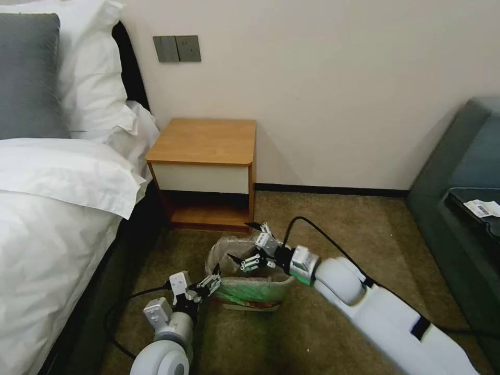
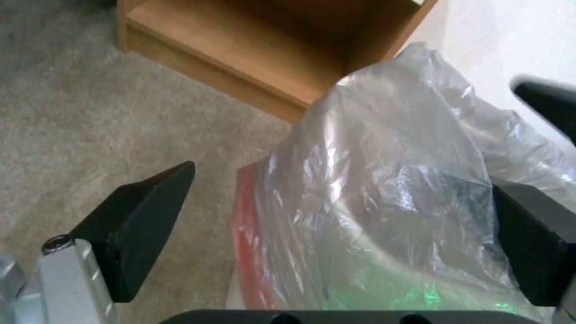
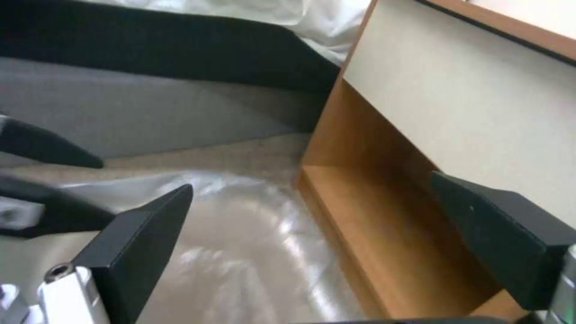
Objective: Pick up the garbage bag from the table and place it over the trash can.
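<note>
Left gripper (image 1: 212, 282) sits at the near-left corner of the trash can (image 1: 250, 292), jaws spread wide with nothing clamped; in the left wrist view the garbage bag (image 2: 384, 189) bulges up between the two dark fingers (image 2: 141, 216), plastic close to them but not pinched. Right gripper (image 1: 256, 251) hangs over the trash can's mouth toward its far-right side, jaws also wide, holding nothing; the right wrist view looks past its fingers (image 3: 135, 243) down at the bag's shiny film and the open lower shelf of the table (image 1: 204, 139). The bag is already off the table and draped in and over the trash can, its rim loose and puffed up along the far and left edges, with a red band showing low on the near face of the can. The can stands on the carpet (image 1: 333, 219) just in front of the table, long axis running left to right across the robot. Key relation: the slack bag rim lies directly ahead of the left gripper, at the corner it faces, so the left arm looks nearer to that loose edge; the right one covers the far-right side. Task judged nearly done; the rim likely needs seating.
</note>
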Available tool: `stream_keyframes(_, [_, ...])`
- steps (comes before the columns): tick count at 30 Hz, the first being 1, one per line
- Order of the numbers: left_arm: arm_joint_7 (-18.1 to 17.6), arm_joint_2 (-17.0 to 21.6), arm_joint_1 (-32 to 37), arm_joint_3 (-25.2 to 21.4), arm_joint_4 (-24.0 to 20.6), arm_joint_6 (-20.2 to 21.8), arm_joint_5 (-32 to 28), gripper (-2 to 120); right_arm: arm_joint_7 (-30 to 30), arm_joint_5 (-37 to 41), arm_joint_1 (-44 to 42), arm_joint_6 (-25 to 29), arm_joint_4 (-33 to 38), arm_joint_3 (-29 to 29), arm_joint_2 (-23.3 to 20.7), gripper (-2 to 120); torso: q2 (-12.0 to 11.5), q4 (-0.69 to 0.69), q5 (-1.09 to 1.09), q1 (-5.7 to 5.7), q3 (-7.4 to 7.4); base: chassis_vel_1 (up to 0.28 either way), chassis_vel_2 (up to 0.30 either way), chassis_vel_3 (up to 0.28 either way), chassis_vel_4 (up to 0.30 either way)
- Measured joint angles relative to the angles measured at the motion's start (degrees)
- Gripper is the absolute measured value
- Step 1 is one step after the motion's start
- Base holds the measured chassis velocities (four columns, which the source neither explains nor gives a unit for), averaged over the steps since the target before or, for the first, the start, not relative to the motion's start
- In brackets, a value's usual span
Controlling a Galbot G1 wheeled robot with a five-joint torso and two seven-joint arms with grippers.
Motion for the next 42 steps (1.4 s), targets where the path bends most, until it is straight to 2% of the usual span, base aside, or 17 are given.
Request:
stream_keyframes(11, [0.1,-0.2,-0.3,0.1,0.3,-0.3,0.9,100,-2.8,1.1,9.3,-1.1,-4.7,-9.9,1.0,100,0.0,0.00,0.00,0.00,0.00,0.000,0.000,0.000,0.000])
stream_keyframes(16, [0.1,-0.3,-0.3,0.4,0.3,-0.4,1.4,100,-2.9,1.0,10.9,-0.9,-6.3,-12.1,1.9,100,0.0,-0.01,0.00,0.00,0.00,0.000,0.000,0.000,0.000])
stream_keyframes(27, [1.1,-0.2,0.1,0.6,0.3,-1.8,3.0,100,-2.3,0.9,12.4,-0.5,-9.5,-13.5,4.2,100,0.0,-0.01,0.00,0.00,0.00,0.000,0.000,0.000,0.000])
stream_keyframes(32, [2.0,-0.2,0.1,0.6,0.6,-4.3,2.9,100,-1.4,1.7,12.3,-0.4,-9.9,-13.2,4.7,100,0.0,0.00,0.00,0.00,-0.01,0.000,0.000,0.000,0.000])
stream_keyframes(34, [2.6,-0.4,0.1,0.6,1.4,-6.9,2.3,100,-0.1,3.9,11.8,-0.4,-10.5,-12.9,5.1,100,0.0,-0.01,0.00,0.00,-0.01,0.000,0.000,0.000,0.000])
stream_keyframes(38, [2.7,-0.5,0.0,0.6,1.8,-7.9,2.1,100,-0.2,4.2,11.3,-0.2,-11.3,-12.7,5.4,100,0.0,0.00,-0.02,0.00,-0.01,0.000,0.000,0.000,0.000])
stream_keyframes(39, [2.7,-0.5,0.0,0.6,1.9,-8.1,2.1,100,-0.2,4.2,11.3,-0.1,-11.4,-12.7,5.6,100,0.0,-0.03,0.03,0.00,-0.01,0.000,0.000,0.000,0.000])
stream_keyframes(40, [2.7,-0.5,0.0,0.6,2.1,-8.3,2.0,100,-0.1,4.2,11.3,0.0,-11.6,-12.4,5.8,100,0.0,0.01,0.02,0.00,-0.01,0.000,0.000,0.000,0.000])
stream_keyframes(42, [2.7,-0.5,-0.1,0.5,2.1,-8.6,1.8,100,-0.1,4.2,11.3,0.1,-11.8,-12.3,5.9,100,0.0,-0.01,-0.02,0.00,-0.01,0.000,0.000,0.000,0.000])
